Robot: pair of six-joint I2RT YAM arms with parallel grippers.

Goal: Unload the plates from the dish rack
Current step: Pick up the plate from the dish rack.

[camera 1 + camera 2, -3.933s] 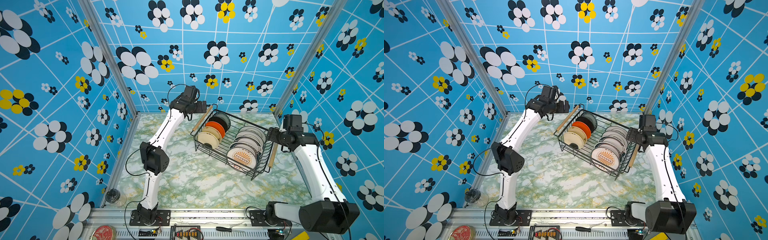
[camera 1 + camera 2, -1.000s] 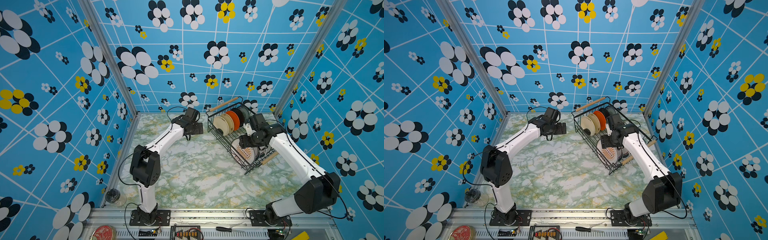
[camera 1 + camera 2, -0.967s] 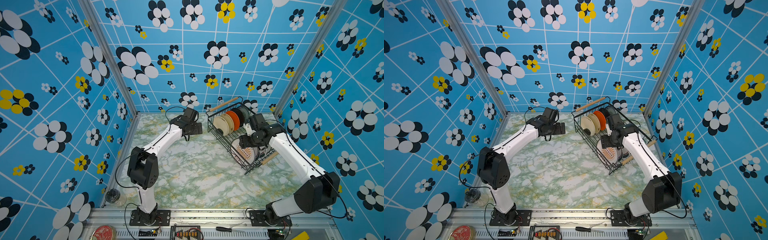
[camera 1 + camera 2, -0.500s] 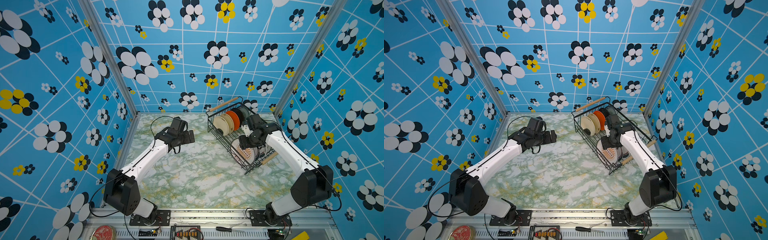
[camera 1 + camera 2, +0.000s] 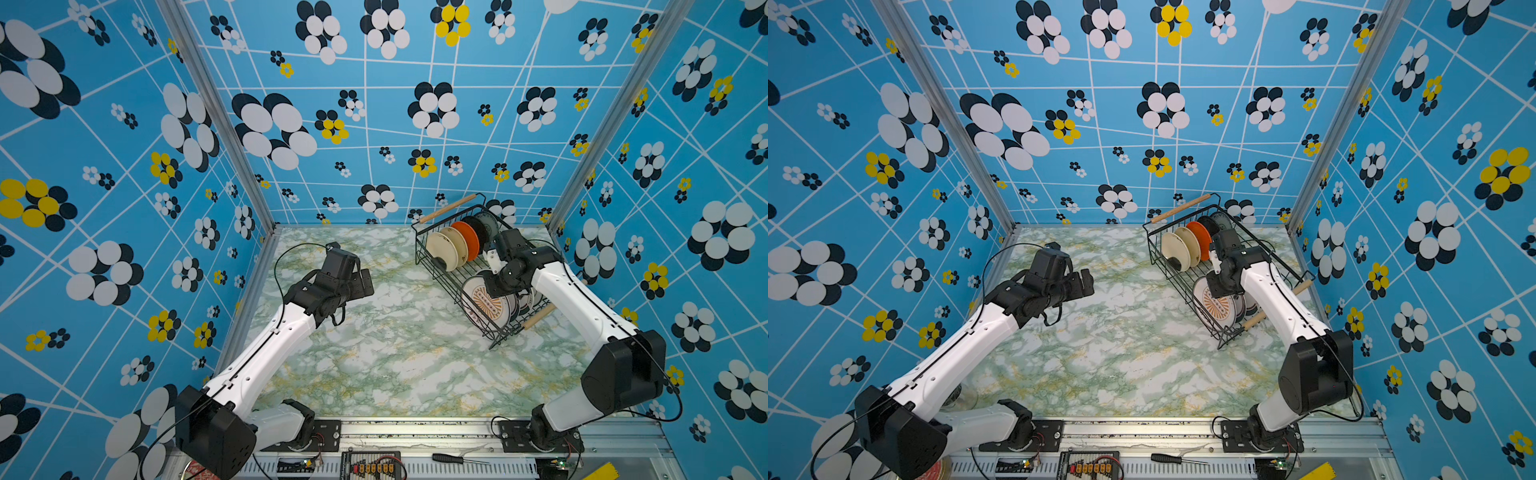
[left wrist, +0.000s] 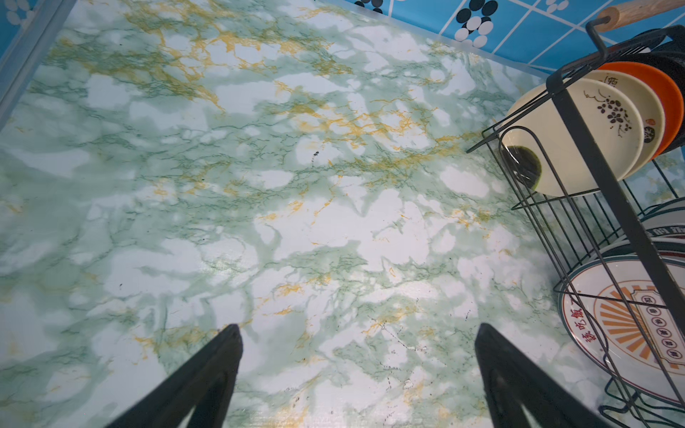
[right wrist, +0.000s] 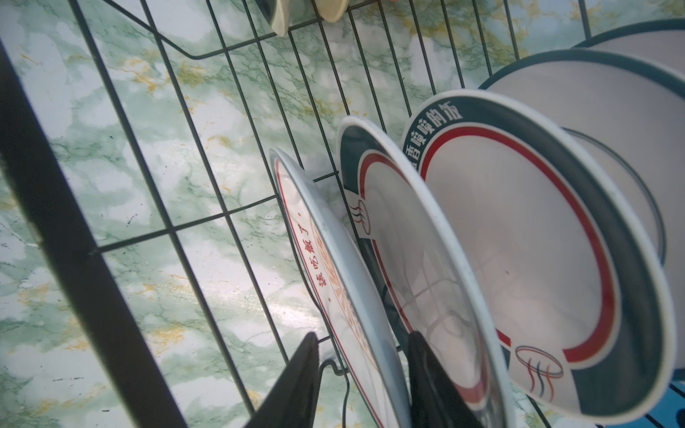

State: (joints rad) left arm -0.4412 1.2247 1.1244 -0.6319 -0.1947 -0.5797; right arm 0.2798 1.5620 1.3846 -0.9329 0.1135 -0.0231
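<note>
The black wire dish rack [image 5: 419, 249] stands at the back right of the marble table, seen in both top views. One row holds small plates, cream [image 5: 442, 251] and orange [image 5: 467, 237]. The other row holds large white plates. My right gripper [image 7: 365, 365] reaches down into the rack. Its fingers straddle the rim of the front large plate [image 7: 333, 259], which bears an orange sunburst emblem [image 5: 1219, 307]. One finger [image 7: 426, 370] lies behind the plate; a narrow gap shows on the other side. My left gripper [image 6: 357, 328] hangs open over bare table, left of the rack [image 6: 578, 148].
Blue patterned walls close in three sides, and the rack's far wooden handle [image 5: 446, 208] is near the back wall. A screwdriver [image 5: 457, 459] lies on the front rail. A red tin lid [image 5: 936, 469] and a glass jar [image 5: 959, 397] sit at the front left.
My left arm has swung away from the rack, leftward and nearer the front, still open. My right gripper's jaws have narrowed around the front large plate's rim.
</note>
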